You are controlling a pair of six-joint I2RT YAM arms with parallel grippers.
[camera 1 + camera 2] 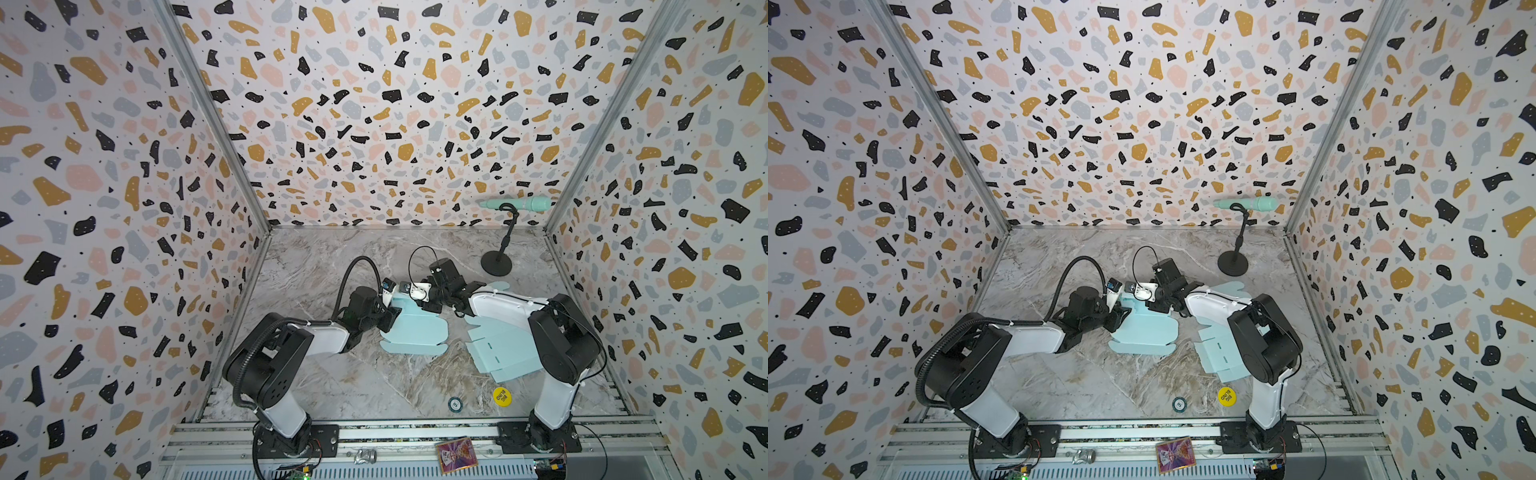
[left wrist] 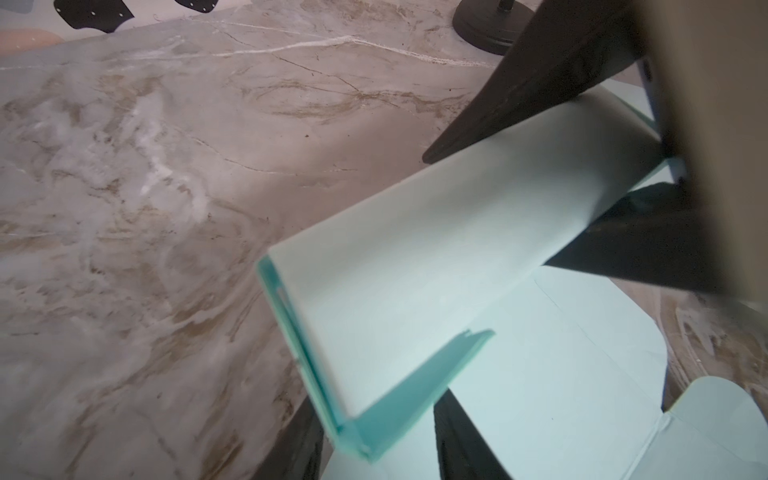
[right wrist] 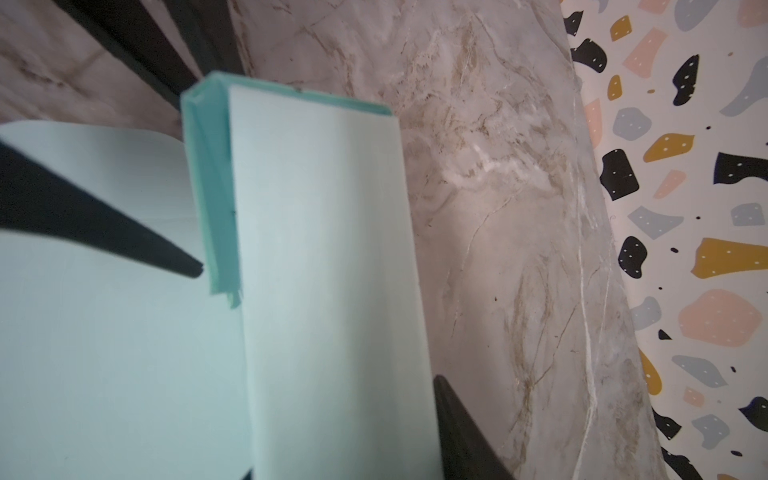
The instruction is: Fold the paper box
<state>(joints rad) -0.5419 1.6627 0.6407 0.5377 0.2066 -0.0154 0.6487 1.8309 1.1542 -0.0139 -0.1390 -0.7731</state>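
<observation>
The paper box (image 1: 415,332) (image 1: 1146,332) is a pale teal card blank lying mid-table, with one long side wall (image 2: 415,266) (image 3: 324,249) folded up and doubled over. My left gripper (image 1: 391,319) (image 1: 1119,320) (image 2: 374,399) straddles one end corner of that wall, a finger against each face, closing on it. At the wall's other end my right gripper (image 1: 426,306) (image 1: 1156,307) (image 3: 340,424) is shut on it; one finger (image 3: 457,419) shows and the other is mostly hidden behind the card. Each wrist view shows the other gripper's dark fingers on the far end.
A second flat teal blank (image 1: 498,353) lies under the right arm. A black stand (image 1: 496,264) holding a teal microphone (image 1: 519,203) is at the back right. A yellow disc (image 1: 501,396) and a small round chip (image 1: 455,404) sit near the front edge.
</observation>
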